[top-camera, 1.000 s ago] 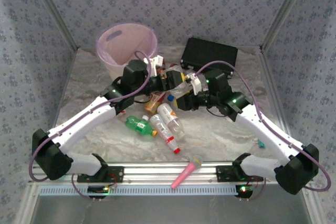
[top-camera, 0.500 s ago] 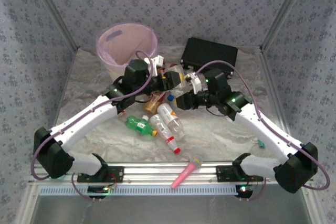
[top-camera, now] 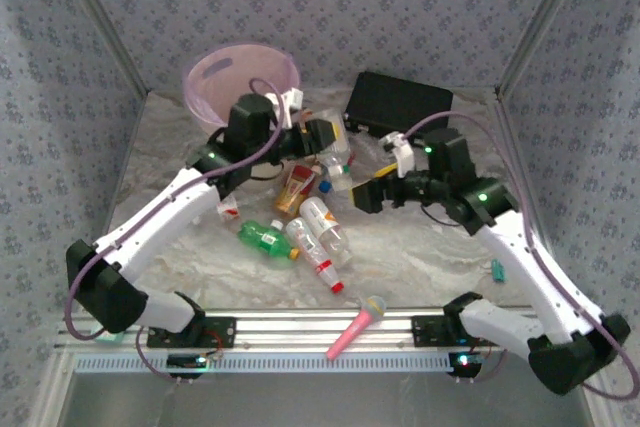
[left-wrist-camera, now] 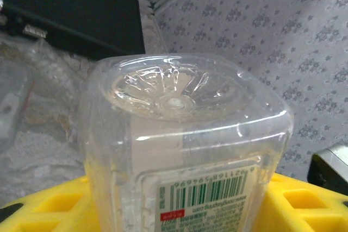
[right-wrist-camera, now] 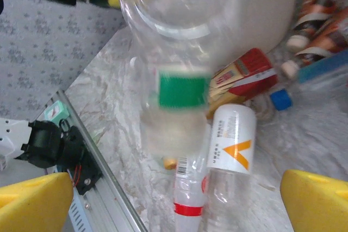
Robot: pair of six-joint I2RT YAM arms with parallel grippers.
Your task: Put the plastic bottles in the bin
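Right jaws have sprung wide and pulled away empty, while the left jaws have closed partway on a clear bottle (left-wrist-camera: 185,150), its base pointing outward. With the bin (top-camera: 205,107) near, behind those jaws, swing over its rim before releasing.

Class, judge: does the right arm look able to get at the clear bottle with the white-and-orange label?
Probably yes. The right hand is open, and that bottle lies uncovered close ahead of it. A red-banded bottle lies right beside it, so the grip may be tight.
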